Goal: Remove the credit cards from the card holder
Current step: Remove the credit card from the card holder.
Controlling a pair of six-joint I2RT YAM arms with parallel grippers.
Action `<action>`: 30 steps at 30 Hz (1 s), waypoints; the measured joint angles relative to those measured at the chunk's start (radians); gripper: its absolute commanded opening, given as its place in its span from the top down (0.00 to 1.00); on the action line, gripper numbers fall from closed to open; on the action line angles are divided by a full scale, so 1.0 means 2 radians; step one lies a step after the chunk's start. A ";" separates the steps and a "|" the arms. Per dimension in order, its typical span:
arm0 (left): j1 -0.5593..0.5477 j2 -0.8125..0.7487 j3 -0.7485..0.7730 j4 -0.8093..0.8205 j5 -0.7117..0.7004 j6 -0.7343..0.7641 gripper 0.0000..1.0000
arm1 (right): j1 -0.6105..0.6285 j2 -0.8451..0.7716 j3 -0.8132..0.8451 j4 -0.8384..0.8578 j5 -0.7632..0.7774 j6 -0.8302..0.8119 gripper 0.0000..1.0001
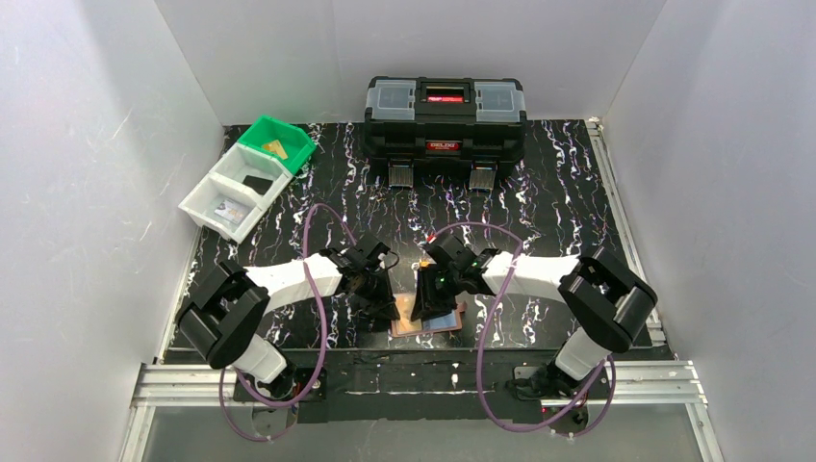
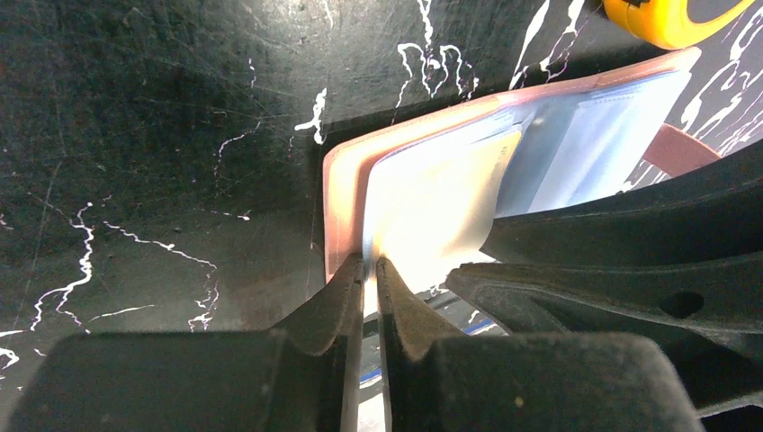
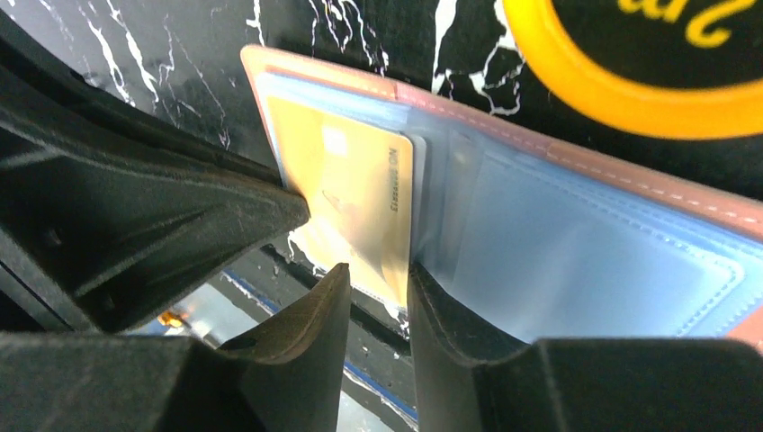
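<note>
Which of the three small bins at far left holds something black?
The middle bin, the white one beside the green bin. A flat black card lies in it; the green bin holds a gold-tan card, the nearer white bin a pale card.

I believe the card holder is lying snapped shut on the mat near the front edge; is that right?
Not quite: the card holder lies open, not snapped shut, with its clear sleeves and a gold card showing, as the right wrist view makes plain. The rest holds.
</note>
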 measured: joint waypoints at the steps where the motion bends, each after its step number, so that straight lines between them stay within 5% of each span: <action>1: 0.000 -0.001 0.000 -0.001 -0.001 -0.002 0.97 | -0.002 -0.005 -0.010 0.011 -0.006 0.002 0.62; 28: -0.011 0.020 0.027 -0.031 -0.010 -0.006 1.00 | -0.083 -0.019 -0.151 0.223 -0.123 0.098 0.70; 30: -0.012 0.020 0.029 -0.034 -0.011 -0.001 0.95 | -0.086 -0.019 -0.151 0.224 -0.122 0.101 0.70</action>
